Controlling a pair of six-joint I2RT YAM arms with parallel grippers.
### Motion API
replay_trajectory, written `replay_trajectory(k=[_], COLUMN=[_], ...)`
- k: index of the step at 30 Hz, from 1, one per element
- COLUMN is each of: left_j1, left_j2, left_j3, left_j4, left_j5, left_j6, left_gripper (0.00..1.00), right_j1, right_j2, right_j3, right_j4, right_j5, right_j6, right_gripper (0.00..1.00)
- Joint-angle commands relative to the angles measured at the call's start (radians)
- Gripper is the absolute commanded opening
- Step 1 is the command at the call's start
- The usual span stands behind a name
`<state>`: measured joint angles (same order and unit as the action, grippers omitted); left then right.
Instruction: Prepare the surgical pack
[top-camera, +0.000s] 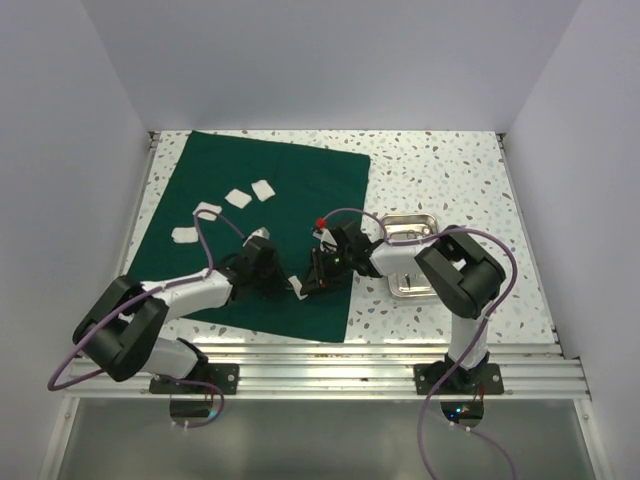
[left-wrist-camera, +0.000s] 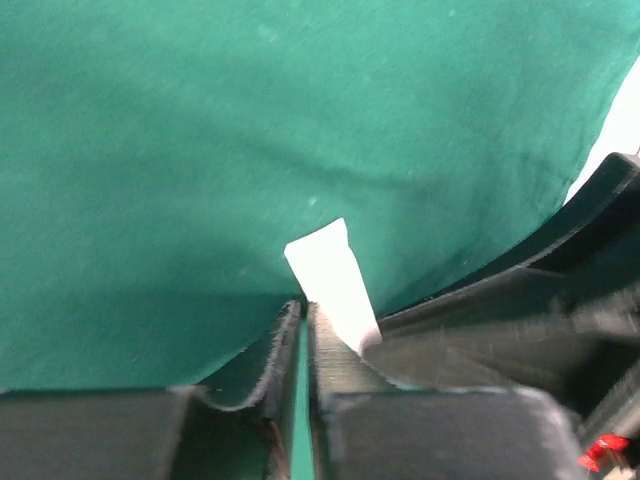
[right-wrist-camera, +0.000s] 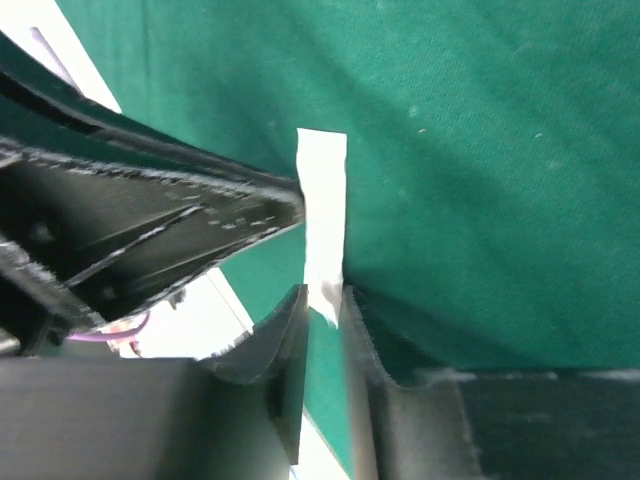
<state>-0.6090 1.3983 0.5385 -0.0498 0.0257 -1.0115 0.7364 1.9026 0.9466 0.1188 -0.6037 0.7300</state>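
The large dark green cloth drape of the surgical pack lies spread flat, with four small white gauze squares toward its 10 o'clock corner. The small rectangular steel tray sits off the cloth at 3 o'clock. Near the drape's 5 o'clock edge, the left gripper pinches a white gauze strip. The right gripper brackets the strip's end; I cannot tell whether it grips.

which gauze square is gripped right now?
The gauze square at the green drape's near edge, pinched between the left gripper and right gripper; the other four gauze squares lie loose in a row farther back left.
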Motion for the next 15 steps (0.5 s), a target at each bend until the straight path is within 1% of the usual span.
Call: replay_trajectory(k=[1, 2, 3, 4, 5, 9, 11, 12, 13, 14, 15], left_j1=[-0.003, -0.005, -0.003, -0.003, -0.003, -0.003, -0.003, -0.003, -0.002, -0.001, -0.001], left_j2=[-0.076, -0.099, -0.123, -0.148, -0.2, -0.312, -0.372, -0.387, -0.4, -0.421, -0.429], left_j3=[-0.025, -0.023, -0.022, -0.02, -0.018, 0.035, 0.058, 0.081, 0.093, 0.106, 0.119], left_j4=[-0.087, -0.103, -0.146, -0.165, -0.183, -0.324, -0.363, -0.399, -0.419, -0.433, -0.447], left_j5=[-0.05, -0.064, -0.099, -0.118, -0.133, -0.226, -0.253, -0.279, -0.286, -0.293, -0.299], left_j6=[0.004, 0.002, 0.001, -0.001, -0.001, 0.008, 0.019, 0.022, 0.034, 0.04, 0.05], left_gripper=[0.14, 0.21, 0.23, 0.26, 0.28, 0.32, 0.35, 0.36, 0.38, 0.42, 0.44], right_j1=[0.008, 0.008, 0.008, 0.006, 0.006, -0.002, -0.023, -0.035, -0.064, -0.083, -0.109], right_j2=[-0.01, -0.013, -0.016, -0.019, -0.025, -0.077, -0.12, -0.175, -0.21, -0.244, -0.313], right_j3=[0.014, 0.015, 0.018, 0.02, 0.026, 0.03, 0.027, 0.024, 0.024, 0.02, 0.015], right_j4=[-0.034, -0.042, -0.047, -0.053, -0.056, -0.085, -0.139, -0.163, -0.226, -0.257, -0.287], right_j5=[0.042, 0.048, 0.051, 0.051, 0.05, 0.068, 0.088, 0.119, 0.137, 0.159, 0.185], right_j6=[-0.023, -0.026, -0.03, -0.037, -0.04, -0.058, -0.079, -0.093, -0.131, -0.151, -0.187], right_gripper=[0.12, 0.07, 0.01, 0.0, 0.0, 0.0, 0.0, 0.0, 0.0, 0.0, 0.0])
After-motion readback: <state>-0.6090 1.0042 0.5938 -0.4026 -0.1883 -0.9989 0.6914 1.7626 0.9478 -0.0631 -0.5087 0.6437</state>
